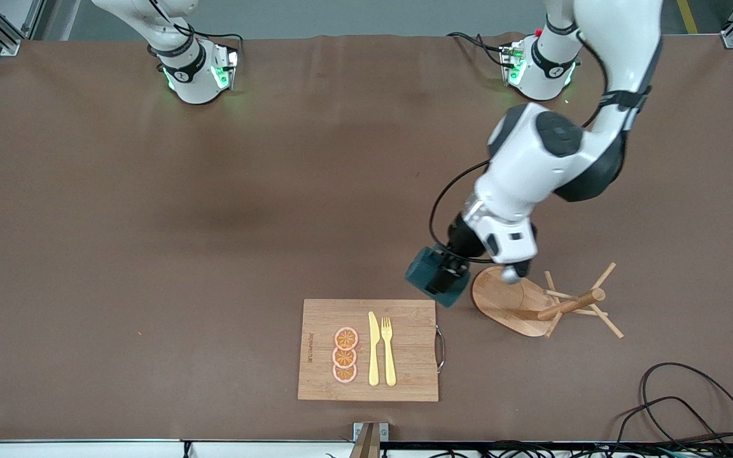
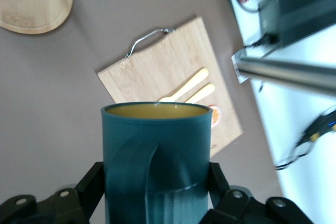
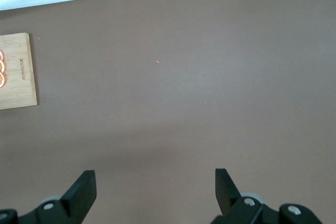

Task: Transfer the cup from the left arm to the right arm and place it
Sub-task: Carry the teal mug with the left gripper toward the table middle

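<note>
The dark teal cup (image 1: 424,275) with an ochre inside is held in my left gripper (image 1: 446,273), up in the air over the table between the cutting board's corner and the peg rack's base. In the left wrist view the cup (image 2: 157,145) fills the space between the fingers (image 2: 92,187), which are shut on its sides; its handle faces the camera. My right gripper (image 3: 155,187) is open and empty over bare brown table; it is mostly out of the front view, where only a black fingertip at the left edge and the right arm's base show.
A wooden cutting board (image 1: 315,375) with a metal handle carries three orange slices (image 1: 345,355), a yellow knife and a fork (image 1: 389,350). A wooden peg rack (image 1: 532,305) is beside it toward the left arm's end. Black cables (image 1: 678,407) lie near the front corner.
</note>
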Action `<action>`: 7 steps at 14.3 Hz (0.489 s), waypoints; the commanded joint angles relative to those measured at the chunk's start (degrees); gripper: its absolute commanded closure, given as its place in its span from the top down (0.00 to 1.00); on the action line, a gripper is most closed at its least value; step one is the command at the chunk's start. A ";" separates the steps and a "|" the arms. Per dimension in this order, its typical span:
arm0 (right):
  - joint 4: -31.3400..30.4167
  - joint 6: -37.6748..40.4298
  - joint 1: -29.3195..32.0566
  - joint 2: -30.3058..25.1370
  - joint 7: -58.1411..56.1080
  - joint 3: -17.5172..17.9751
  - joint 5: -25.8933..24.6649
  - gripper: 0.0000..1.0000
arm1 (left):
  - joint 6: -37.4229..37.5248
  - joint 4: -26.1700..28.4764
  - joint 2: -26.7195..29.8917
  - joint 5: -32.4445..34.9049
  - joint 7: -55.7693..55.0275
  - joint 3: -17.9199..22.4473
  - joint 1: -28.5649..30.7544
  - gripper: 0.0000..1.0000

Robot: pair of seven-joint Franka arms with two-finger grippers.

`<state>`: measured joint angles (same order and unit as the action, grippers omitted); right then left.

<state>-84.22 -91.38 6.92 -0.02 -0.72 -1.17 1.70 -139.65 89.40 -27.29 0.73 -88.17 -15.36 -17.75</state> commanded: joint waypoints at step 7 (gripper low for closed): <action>0.02 0.06 1.17 -0.42 -0.34 0.99 -0.38 1.00 | 0.43 -10.28 -15.41 27.54 -0.07 1.56 -8.25 0.26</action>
<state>-84.21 -91.38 6.92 -0.02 -0.72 -1.16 1.70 -139.84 83.12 -39.77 23.28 -88.41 -15.01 -23.64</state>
